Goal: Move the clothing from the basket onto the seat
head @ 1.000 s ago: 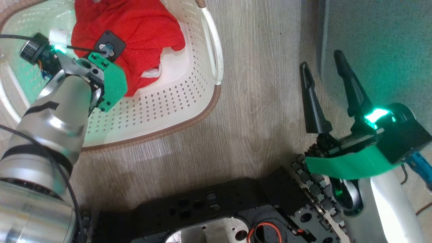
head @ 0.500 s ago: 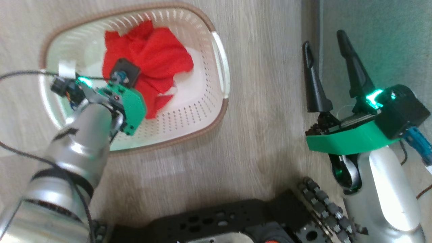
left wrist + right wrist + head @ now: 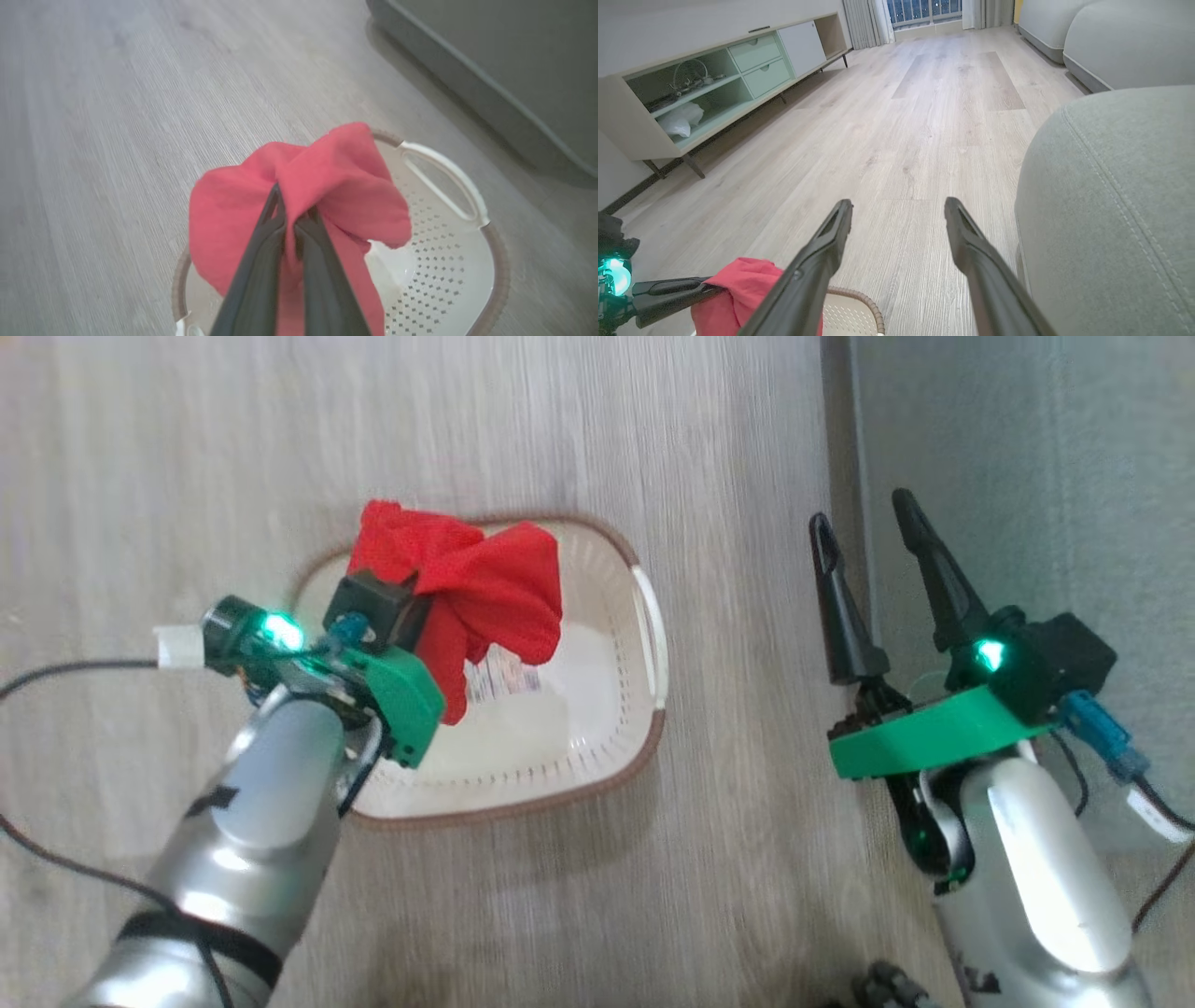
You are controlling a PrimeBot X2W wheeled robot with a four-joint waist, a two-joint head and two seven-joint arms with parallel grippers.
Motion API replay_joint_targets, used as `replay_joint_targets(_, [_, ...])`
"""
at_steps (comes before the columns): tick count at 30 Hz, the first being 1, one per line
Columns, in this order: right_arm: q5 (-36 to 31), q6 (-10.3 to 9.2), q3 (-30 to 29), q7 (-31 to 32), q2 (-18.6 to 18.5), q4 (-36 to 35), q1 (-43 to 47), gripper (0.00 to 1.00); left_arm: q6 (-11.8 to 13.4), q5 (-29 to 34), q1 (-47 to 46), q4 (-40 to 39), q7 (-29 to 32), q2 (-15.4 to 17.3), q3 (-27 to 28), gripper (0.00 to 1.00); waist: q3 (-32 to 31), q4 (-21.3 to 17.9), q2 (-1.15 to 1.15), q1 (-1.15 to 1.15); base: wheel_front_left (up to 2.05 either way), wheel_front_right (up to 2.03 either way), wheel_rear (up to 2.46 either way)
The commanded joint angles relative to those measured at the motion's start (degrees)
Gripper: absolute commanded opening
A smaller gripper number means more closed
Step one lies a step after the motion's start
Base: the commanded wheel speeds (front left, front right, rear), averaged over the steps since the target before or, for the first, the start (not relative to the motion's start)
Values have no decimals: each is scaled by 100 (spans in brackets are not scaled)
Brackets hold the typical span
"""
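In the left wrist view, the left pincer [image 3: 289,207] is seen clamped shut on a fold of the clothing [image 3: 345,186]. The cloth is bunched around its tips and hangs below them. The basket [image 3: 448,275] lies beneath the pincer on the floor [image 3: 117,116].

In the head view the change is shown: a moment earlier the clothing was lying inside the basket under the pincer, and now it is held up off the basket's bottom. The whole picture has shifted too, so the camera is judged to have risen. A pale printed patch [image 3: 504,677] is left in the basket below the pincer; what it is cannot be told. The right pincer [image 3: 863,513] is held wide open and empty, the seat [image 3: 1027,476] just to its right.

In the right wrist view the seat is met again on the pincer's right, the clothing low to its left. The lift is judged done; the carry to the seat remains
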Motion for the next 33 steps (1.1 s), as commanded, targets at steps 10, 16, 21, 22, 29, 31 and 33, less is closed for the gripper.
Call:
replay_joint_targets(10, [156,-1,74,-52,1,246,585,100,103,-69,1055,-1454,-73,-17,807,0,-1750,510,-1,1,0,0,0])
replay_joint_targets(16, [191,-1,21,-52,1,314,722,100,82,12,1390,-2002,-73,-105,1066,0,-2151,684,-1,1,0,0,0])
replay_joint_targets(21, [197,-1,-10,-52,1,342,840,100,60,56,1657,-2406,-73,-184,1270,0,-2427,805,-1,1,0,0,0])
replay_joint_targets(22, [197,-1,-11,-52,1,344,863,100,57,63,1712,-2486,-73,-202,1307,0,-2479,827,-1,1,0,0,0])
replay_joint_targets(29, [218,-1,-36,-52,1,360,1041,100,-21,32,2200,-3029,-73,-366,1498,0,-2795,937,-1,1,0,0,0])
replay_joint_targets(31, [222,-1,-38,-52,1,360,1066,100,-33,26,2266,-3103,-73,-387,1513,0,-2836,952,-1,1,0,0,0])
replay_joint_targets(33, [227,-1,-33,-52,1,359,1118,100,-60,-10,2390,-3260,-73,-427,1554,0,-2914,974,-1,1,0,0,0])
